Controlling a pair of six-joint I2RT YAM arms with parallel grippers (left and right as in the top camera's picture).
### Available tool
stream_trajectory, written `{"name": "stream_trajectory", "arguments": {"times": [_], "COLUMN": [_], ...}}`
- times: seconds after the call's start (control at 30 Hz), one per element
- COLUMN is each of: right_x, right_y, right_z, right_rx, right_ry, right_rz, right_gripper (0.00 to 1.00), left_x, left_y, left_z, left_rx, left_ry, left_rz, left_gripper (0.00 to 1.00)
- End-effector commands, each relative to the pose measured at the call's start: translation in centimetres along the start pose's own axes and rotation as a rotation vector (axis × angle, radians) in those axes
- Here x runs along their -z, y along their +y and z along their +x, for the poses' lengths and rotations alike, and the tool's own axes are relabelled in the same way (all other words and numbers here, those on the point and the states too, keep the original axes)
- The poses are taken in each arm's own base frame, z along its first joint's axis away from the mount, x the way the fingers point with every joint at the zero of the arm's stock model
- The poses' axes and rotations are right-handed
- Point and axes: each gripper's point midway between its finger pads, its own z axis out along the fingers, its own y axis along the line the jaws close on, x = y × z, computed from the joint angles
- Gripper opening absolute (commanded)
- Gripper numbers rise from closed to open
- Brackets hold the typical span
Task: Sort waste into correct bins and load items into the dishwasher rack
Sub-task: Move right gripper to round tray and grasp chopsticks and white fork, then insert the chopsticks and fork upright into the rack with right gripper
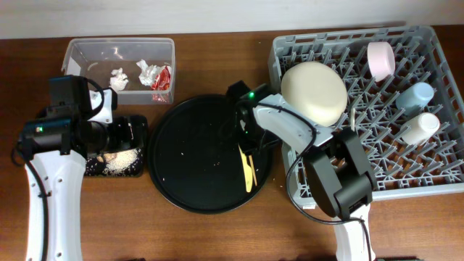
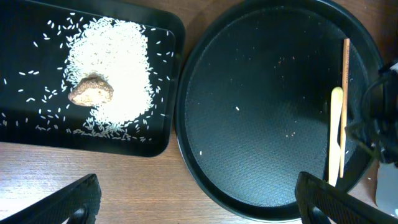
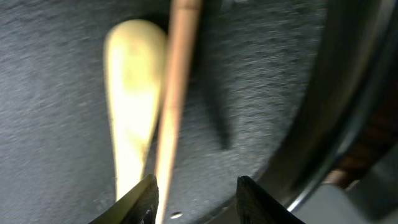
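**Right end effector open over the chopstick on the round tray**

I am watching the right end effector (image 3: 196, 200) hanging low over the round black tray (image 1: 188, 156), jaws parted and gripping nothing. A wooden chopstick (image 3: 177, 87) is running down just inside one finger, overlapping the edge of the yellow knife (image 3: 129, 93). Both are lying near the tray's right rim.

The left end effector (image 2: 199, 205) is standing wide open and empty above the bench (image 2: 143, 186), beside the shallow black tray (image 2: 18, 37) holding rice (image 2: 118, 62) and a brown lump (image 2: 91, 91).

Tissue wads (image 1: 118, 77) and the red wrapper (image 1: 162, 78) are sitting in the clear tub (image 1: 80, 47). The cream bowl (image 1: 314, 93), pink bowl (image 1: 380, 58), light blue cup (image 1: 418, 94) and white cup (image 1: 420, 127) are resting in the rack (image 1: 286, 51).
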Motion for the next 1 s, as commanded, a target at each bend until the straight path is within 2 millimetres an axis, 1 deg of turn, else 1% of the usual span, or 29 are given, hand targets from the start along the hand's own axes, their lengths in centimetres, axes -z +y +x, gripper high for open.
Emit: {"name": "stream_trajectory", "arguments": {"times": [0.0,0.13,0.2,0.27,0.33,0.37,0.4,0.47,0.5,0.6,0.63,0.73,0.77,0.8,0.83,0.87,0.9,0.93,0.97], "right_x": [-0.4,-1.5,-1.5,-1.5,-1.4,-1.1,-0.4,1.5,1.5,0.4,-0.7,-2.2,-2.7,-2.9,-3.0,-3.1,-3.1,-3.1,-3.1], "right_y": [-0.8,-0.1,0.0,0.9,1.0,0.8,0.7,1.1,1.5,1.8,1.8,1.7,1.7,1.6,1.4,0.6,0.5,0.3,0.3], "right_z": [0.2,1.1,1.2,1.4,1.4,1.4,1.4,0.6,0.7,1.1,1.6,1.9,1.8,1.6,1.4,1.2,1.1,1.0,1.0], "right_rx": [-0.023,-0.017,-0.017,-0.015,-0.017,-0.021,-0.024,-0.019,-0.014,-0.003,-0.006,-0.007,-0.013,-0.012,-0.018,-0.038,-0.038,-0.038,-0.038], "right_ry": [0.012,0.039,0.041,0.053,0.055,0.056,0.055,0.028,0.029,0.037,0.05,0.043,0.033,0.022,0.012,0.004,-0.002,-0.006,-0.008], "right_rz": [0.008,-0.018,-0.027,-0.081,-0.087,-0.087,-0.088,-0.099,-0.108,-0.105,-0.103,-0.104,-0.106,-0.104,-0.089,-0.047,-0.039,-0.027,-0.025], "right_gripper": [0.43,0.43,0.43,0.43,0.43,0.43,0.44,0.44,0.44,0.44,0.43,0.43,0.38,0.29,0.24,0.23,0.23,0.19,0.18], "left_x": [0.1,0.1,0.1,0.1,0.1,0.1,0.1,0.1,0.1,0.1,0.1,0.1,0.1,0.1,0.1,0.1,0.1,0.1,0.1], "left_y": [0.0,0.0,0.0,0.0,0.0,0.0,0.0,0.0,0.0,0.0,0.0,0.0,0.0,0.0,0.0,0.0,0.0,0.0,0.0], "left_z": [0.1,0.1,0.1,0.1,0.1,0.1,0.1,0.1,0.1,0.1,0.1,0.1,0.1,0.1,0.1,0.1,0.1,0.1,0.1], "left_rx": [0.014,0.014,0.014,0.014,0.014,0.014,0.014,0.014,0.014,0.014,0.014,0.014,0.014,0.014,0.014,0.014,0.014,0.014,0.014], "left_ry": [-0.004,-0.004,-0.004,-0.005,-0.004,-0.004,-0.004,-0.004,-0.004,-0.004,-0.004,-0.004,-0.004,-0.004,-0.004,-0.004,-0.004,-0.004,-0.004], "left_rz": [0.009,0.009,0.009,0.009,0.009,0.009,0.009,0.009,0.009,0.009,0.009,0.009,0.009,0.009,0.009,0.009,0.009,0.009,0.009], "left_gripper": [0.99,0.99,0.99,0.99,0.99,0.99,0.99,0.99,0.99,0.99,0.99,0.99,0.99,0.99,0.99,0.99,0.99,0.99,0.99]}}
